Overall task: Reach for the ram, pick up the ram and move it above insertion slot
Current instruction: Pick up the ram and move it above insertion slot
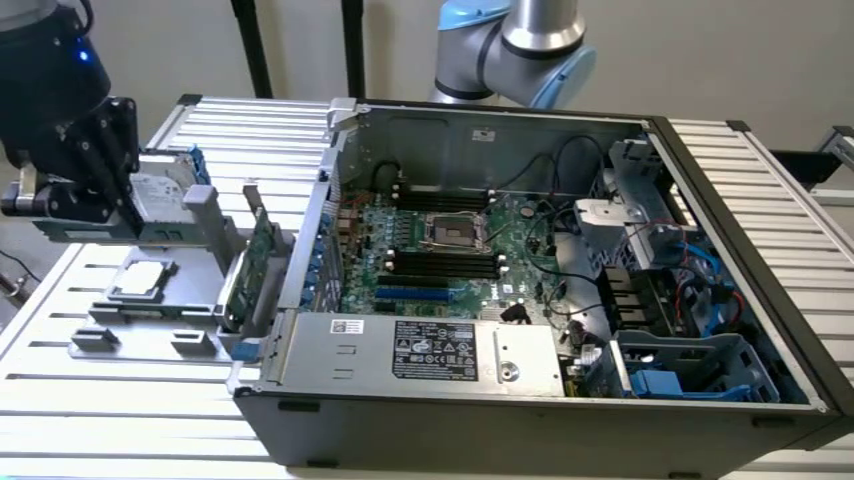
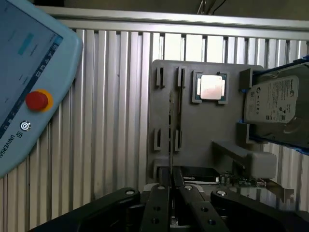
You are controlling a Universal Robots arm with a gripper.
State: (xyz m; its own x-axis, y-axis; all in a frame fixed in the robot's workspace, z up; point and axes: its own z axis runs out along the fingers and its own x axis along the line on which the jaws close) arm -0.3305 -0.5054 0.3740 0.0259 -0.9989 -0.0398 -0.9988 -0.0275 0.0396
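Observation:
The ram (image 2: 170, 126) is a thin green stick seen edge-on, lifted clear of the grey holder plate (image 2: 203, 154). My gripper (image 2: 172, 186) has hold of the stick. Its dark fingers (image 2: 157, 208) stand close together, closed on the stick. In the exterior view the gripper (image 1: 91, 195) is high over the holder plate (image 1: 147, 330) at the exterior view's left, well away from the motherboard's black memory slots (image 1: 441, 262) inside the open computer case (image 1: 534, 400).
The holder plate carries a processor chip (image 2: 210, 87), a silver hard drive with blue rails (image 2: 277, 99) and a larger green expansion card (image 1: 254, 270). A teach pendant with a red button (image 2: 29, 82) lies on the ribbed table. Cables and a drive cage crowd the case's right side.

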